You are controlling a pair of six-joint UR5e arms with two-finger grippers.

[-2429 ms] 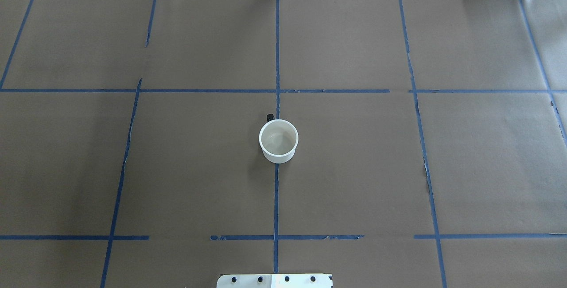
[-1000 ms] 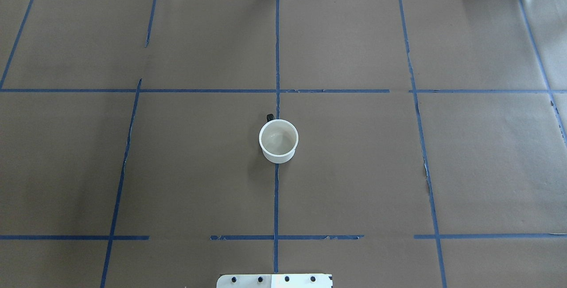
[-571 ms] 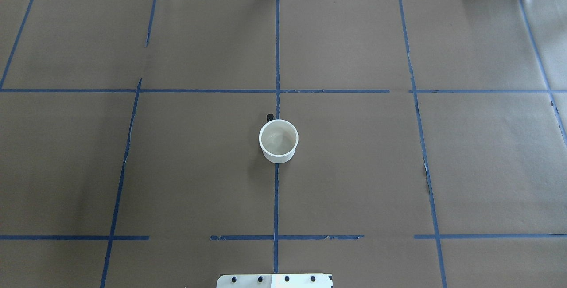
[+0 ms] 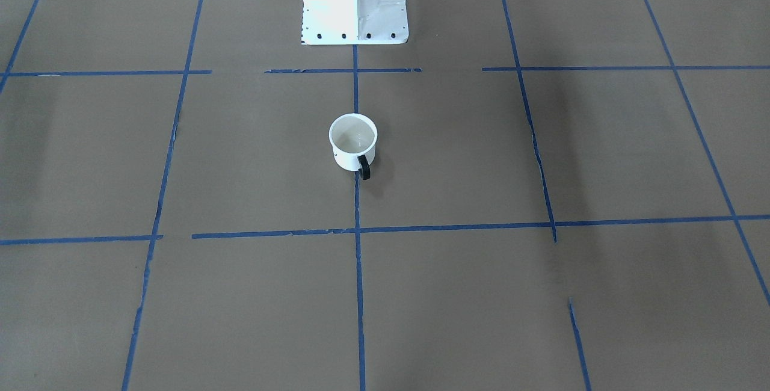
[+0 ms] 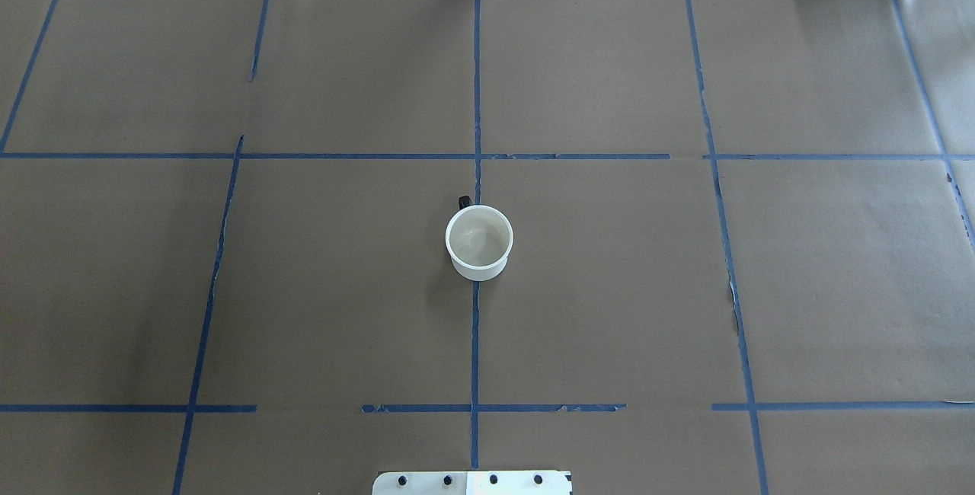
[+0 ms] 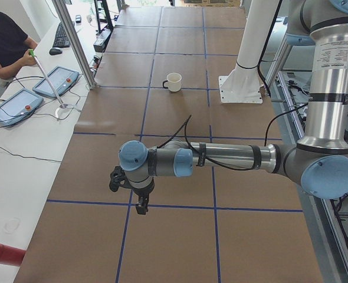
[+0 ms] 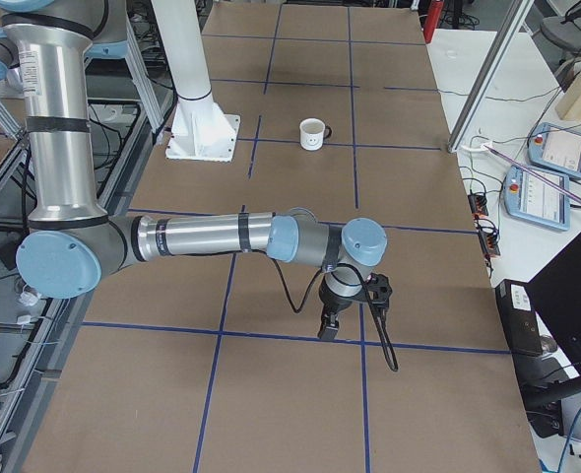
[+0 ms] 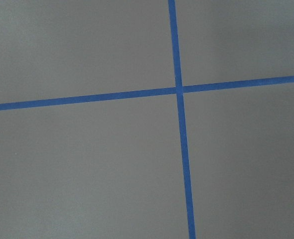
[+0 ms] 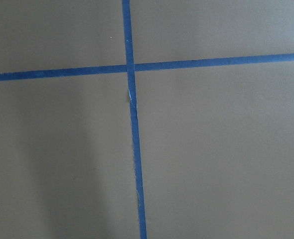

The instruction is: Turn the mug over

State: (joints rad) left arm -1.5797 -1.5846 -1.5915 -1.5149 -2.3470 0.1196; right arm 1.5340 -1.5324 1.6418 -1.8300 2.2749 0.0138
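Note:
The white mug (image 5: pixel 478 242) stands upright, mouth up, at the middle of the brown-papered table, its black handle pointing away from the robot base. It also shows in the front view (image 4: pixel 353 141), the left view (image 6: pixel 173 82) and the right view (image 7: pixel 313 133), where its smiley face shows. The left gripper (image 6: pixel 141 207) hangs above the table near the left end, far from the mug. The right gripper (image 7: pixel 327 330) hangs near the right end, also far off. I cannot tell whether either is open. Both wrist views show only paper and blue tape.
The white robot base plate (image 5: pixel 472 482) sits at the near table edge behind the mug. A side table with tablets (image 6: pixel 56 81), a metal post (image 6: pixel 74 41) and an operator (image 6: pixel 3 41) lie beyond the far edge. Blue tape lines grid the paper.

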